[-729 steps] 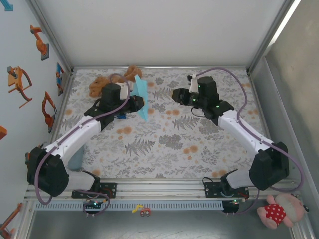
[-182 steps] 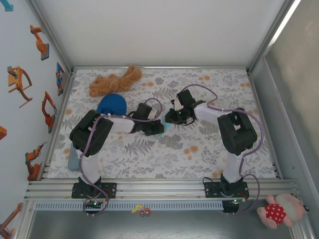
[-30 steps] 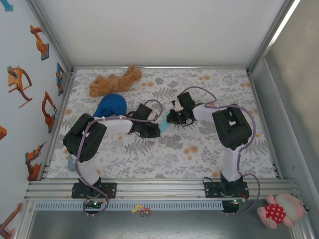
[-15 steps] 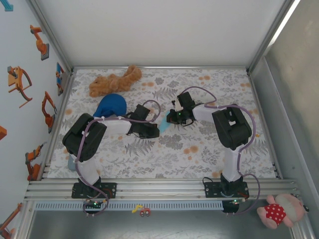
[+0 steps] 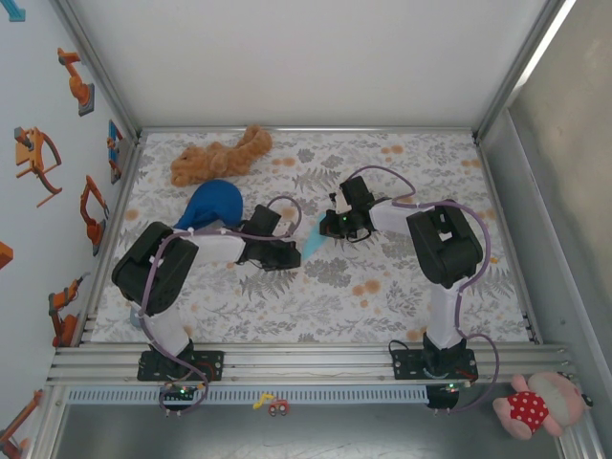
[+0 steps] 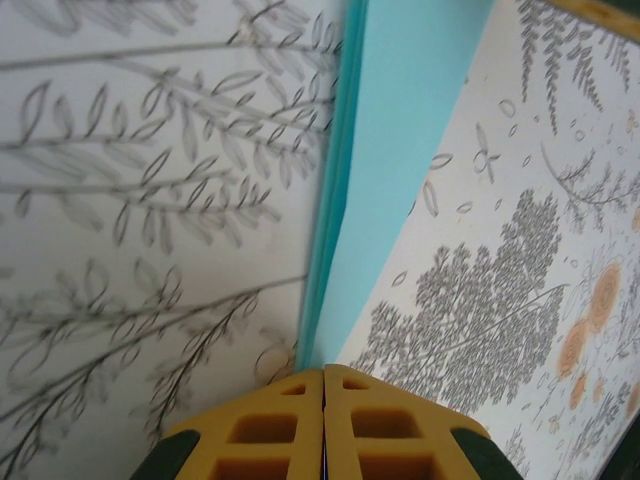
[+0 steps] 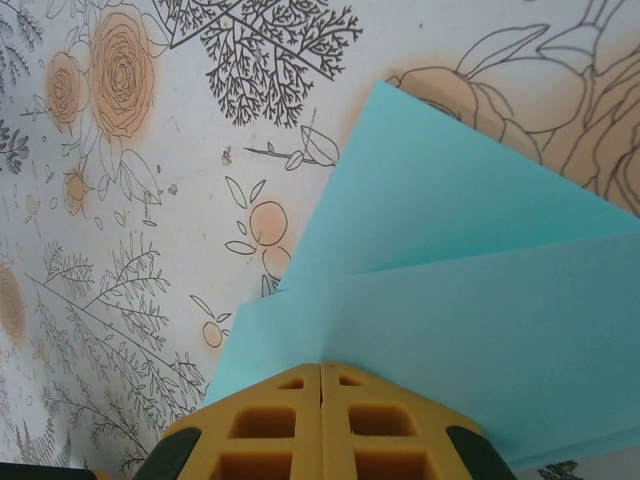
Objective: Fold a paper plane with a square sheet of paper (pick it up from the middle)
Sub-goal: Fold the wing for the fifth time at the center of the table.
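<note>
While both pairs of jaws are pressed together on the light blue sheet of paper (image 7: 470, 250), the two do different work: the left jaws slide along the fold to crease it and the right jaws hold the sheet down. A short strip of paper spans the gap between them, low at the table (image 5: 382, 277), though whether it touches I cannot tell. Ahead of the left jaws the paper runs away as a narrow stack of layers seen almost edge-on, which suggests a lengthwise fold pressed at its spine. Ahead of the right jaws it spreads wider, one flap lying over another along a slanted edge. Holding the sheet down looks meant to keep the layers aligned while the crease is set. I judge the plane partway made, not a finished dart. A dark blue dome (image 5: 212, 203) sits off to the side of the left jaws, clear of the work.
</note>
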`<action>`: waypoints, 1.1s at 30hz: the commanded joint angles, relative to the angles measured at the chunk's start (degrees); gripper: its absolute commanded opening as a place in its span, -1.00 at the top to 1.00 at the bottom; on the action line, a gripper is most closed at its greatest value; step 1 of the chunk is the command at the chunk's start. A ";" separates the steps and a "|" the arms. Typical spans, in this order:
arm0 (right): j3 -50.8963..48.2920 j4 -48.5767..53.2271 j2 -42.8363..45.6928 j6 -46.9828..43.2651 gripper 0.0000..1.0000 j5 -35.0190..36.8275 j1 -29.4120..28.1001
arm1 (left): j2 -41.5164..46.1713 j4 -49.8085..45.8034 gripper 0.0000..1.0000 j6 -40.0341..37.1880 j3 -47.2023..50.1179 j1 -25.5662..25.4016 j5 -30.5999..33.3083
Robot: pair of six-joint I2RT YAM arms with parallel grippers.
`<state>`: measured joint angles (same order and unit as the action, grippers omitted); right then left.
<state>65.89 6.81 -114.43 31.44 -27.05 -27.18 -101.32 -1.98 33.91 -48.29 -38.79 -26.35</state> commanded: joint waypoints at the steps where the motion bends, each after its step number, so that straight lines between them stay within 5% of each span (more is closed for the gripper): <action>1: -3.13 9.13 -6.85 -0.55 0.98 9.65 0.27 | 2.43 -9.89 0.82 0.06 2.70 0.47 2.14; 9: -3.06 9.23 -6.60 -0.53 0.98 9.79 0.28 | 7.46 -4.18 0.81 1.29 -1.24 -0.73 2.13; 20: -2.95 8.88 -6.90 -0.35 0.98 9.29 0.24 | -2.93 -0.84 0.85 2.04 -9.70 -1.19 3.69; 33: 0.11 10.74 -2.77 -1.05 0.98 6.46 0.28 | -7.47 -1.95 0.89 3.53 -9.01 -0.56 5.08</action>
<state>67.18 8.25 -114.65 31.42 -27.05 -27.18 -107.66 -2.28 36.47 -57.54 -39.81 -23.20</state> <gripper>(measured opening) 0.050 0.065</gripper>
